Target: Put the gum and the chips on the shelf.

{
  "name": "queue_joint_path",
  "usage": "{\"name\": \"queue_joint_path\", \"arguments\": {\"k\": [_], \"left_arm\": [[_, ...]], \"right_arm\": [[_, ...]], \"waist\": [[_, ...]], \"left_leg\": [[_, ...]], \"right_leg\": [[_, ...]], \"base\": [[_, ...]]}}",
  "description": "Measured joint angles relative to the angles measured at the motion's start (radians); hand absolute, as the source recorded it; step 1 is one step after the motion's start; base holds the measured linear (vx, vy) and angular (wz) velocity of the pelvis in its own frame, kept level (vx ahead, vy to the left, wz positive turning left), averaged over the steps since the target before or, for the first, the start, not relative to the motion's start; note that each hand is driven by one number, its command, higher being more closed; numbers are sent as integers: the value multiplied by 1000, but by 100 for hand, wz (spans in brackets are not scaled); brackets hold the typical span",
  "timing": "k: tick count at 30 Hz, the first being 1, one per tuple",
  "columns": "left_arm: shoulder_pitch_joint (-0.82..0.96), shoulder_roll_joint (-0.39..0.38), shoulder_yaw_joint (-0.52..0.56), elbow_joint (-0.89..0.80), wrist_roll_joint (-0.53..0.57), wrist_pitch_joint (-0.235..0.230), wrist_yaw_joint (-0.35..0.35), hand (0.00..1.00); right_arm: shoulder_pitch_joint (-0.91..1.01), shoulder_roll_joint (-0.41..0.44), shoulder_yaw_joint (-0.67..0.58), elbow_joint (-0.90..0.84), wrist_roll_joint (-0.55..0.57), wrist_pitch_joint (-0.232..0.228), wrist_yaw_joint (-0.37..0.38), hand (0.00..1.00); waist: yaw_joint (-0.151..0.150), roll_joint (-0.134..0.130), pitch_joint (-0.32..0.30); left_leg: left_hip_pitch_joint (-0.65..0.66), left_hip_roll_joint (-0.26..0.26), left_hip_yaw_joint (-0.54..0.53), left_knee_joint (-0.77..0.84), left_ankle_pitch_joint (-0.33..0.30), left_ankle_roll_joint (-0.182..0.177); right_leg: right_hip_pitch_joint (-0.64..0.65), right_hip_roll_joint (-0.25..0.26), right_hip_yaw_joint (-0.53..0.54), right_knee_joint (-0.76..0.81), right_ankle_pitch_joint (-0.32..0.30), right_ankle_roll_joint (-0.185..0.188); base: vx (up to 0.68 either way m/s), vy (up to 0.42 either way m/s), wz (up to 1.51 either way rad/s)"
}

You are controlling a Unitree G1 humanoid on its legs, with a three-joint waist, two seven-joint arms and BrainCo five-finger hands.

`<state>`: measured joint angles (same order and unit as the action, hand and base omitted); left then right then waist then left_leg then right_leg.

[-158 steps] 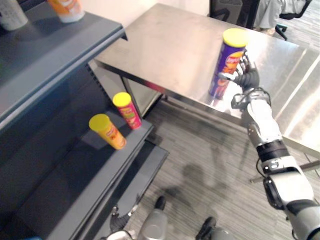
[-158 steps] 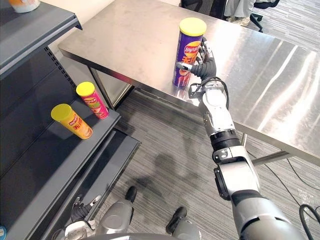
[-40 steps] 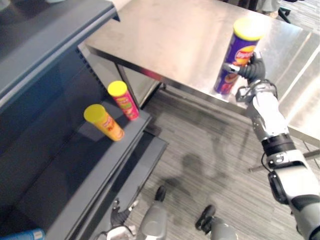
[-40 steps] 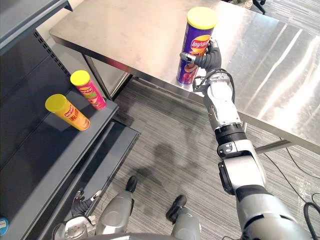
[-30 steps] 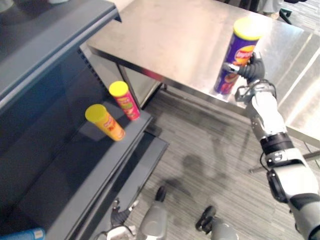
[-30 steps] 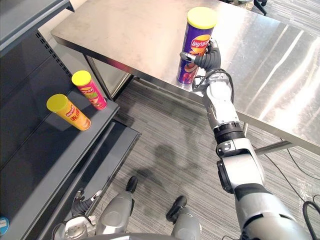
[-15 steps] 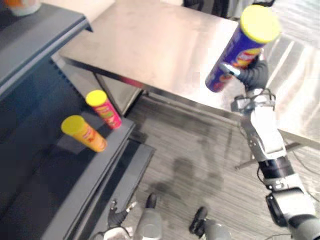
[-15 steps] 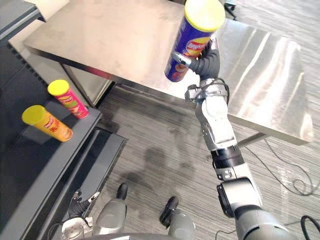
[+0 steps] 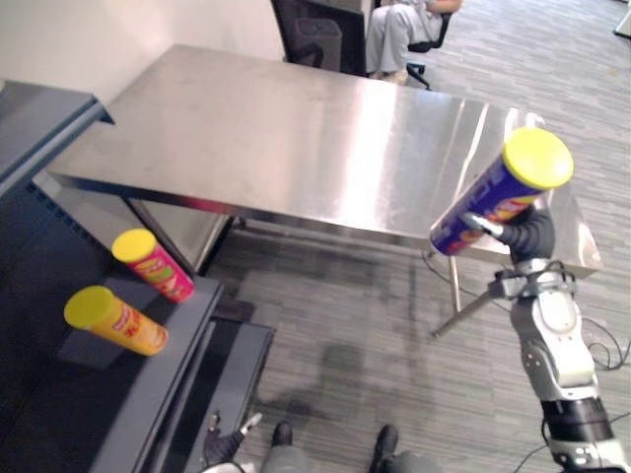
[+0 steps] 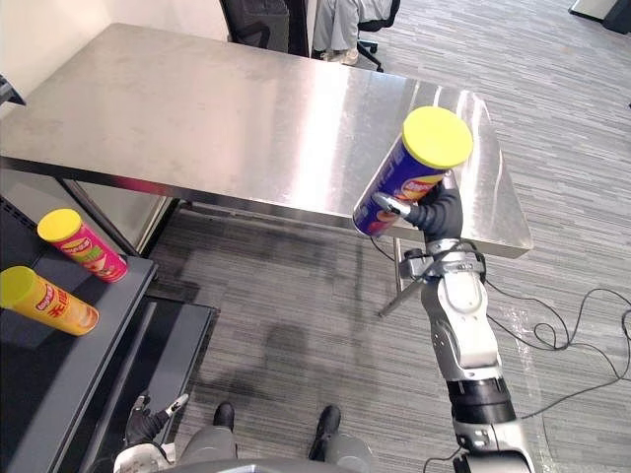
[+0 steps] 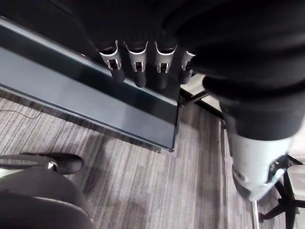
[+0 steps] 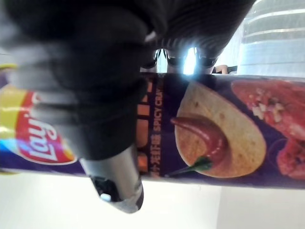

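Note:
A tall purple chips can [image 9: 498, 197] with a yellow lid hangs tilted in the air, off the front right corner of the steel table [image 9: 296, 148]. My right hand [image 9: 529, 236] is shut on its lower half, fingers and thumb curled round it; the right wrist view has the can [image 12: 214, 129] lying across the hand [image 12: 95, 95]. On the dark grey shelf [image 9: 79, 414] at the left stand a red chips can [image 9: 153, 266] and an orange chips can [image 9: 113, 320], both yellow-lidded. My left hand [image 11: 138, 71] hangs low beside the shelf's bottom board [image 11: 95, 100], fingers relaxed and empty.
A person sits on a chair [image 9: 399, 30] behind the table, next to a black office chair [image 9: 315, 34]. Grey striped carpet [image 9: 335, 325] lies between table and shelf. A cable [image 10: 552, 315] runs over the floor on the right.
My right hand has lifted the purple can off the table and tipped it lid-outward. The camera has swung to the right, so the shelf has slid to the left edge.

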<state>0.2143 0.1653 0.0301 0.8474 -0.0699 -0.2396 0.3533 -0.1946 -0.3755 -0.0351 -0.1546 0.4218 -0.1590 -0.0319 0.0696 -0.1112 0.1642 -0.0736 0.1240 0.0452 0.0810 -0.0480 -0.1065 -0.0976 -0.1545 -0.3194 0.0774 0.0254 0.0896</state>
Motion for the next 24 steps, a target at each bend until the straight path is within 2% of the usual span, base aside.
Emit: {"name": "queue_joint_path", "arguments": {"k": [6,9,12,16,21,24], "left_arm": [[15,-8,15,31,4,-2,0,0],[21,-12,17,32,6,-2,1,0],[26,-11,17,36,6,-1,3,0],[18,-12,17,62,6,-1,5,0],[10,-27,19,70,-6,-1,17,0],[8,-42,54,74,-41,-1,18,0]], "right_arm": [[91,0,-5,-48,15,0,41,100],[135,0,-42,-71,19,0,42,100],[147,0,-53,-71,19,0,39,100],[181,0,-63,-71,20,-1,39,100],[177,1,-58,-71,18,-16,28,100],[132,1,-3,-71,17,-16,20,100]], "waist": [[-16,14,-18],[-20,20,-23],[-38,21,-24],[-41,29,-24],[-38,62,-7],[-33,79,50]], "left_leg": [[26,1,15,-11,-6,-1],[32,1,23,-9,-12,-1],[32,1,24,-8,-13,-1],[26,1,20,15,-23,1],[-49,-7,-48,163,-79,3],[-69,-6,-82,213,-89,1]], "right_leg": [[14,4,16,-7,0,0],[15,4,27,-7,0,1],[14,4,28,-6,0,1],[13,2,26,10,-2,-1],[-23,-33,-14,158,-79,-1],[-30,-45,-36,231,-118,-10]], "base": [[26,1,-7],[6,6,-9],[4,3,-2],[1,2,2],[-40,13,30],[-118,-31,31]]}}
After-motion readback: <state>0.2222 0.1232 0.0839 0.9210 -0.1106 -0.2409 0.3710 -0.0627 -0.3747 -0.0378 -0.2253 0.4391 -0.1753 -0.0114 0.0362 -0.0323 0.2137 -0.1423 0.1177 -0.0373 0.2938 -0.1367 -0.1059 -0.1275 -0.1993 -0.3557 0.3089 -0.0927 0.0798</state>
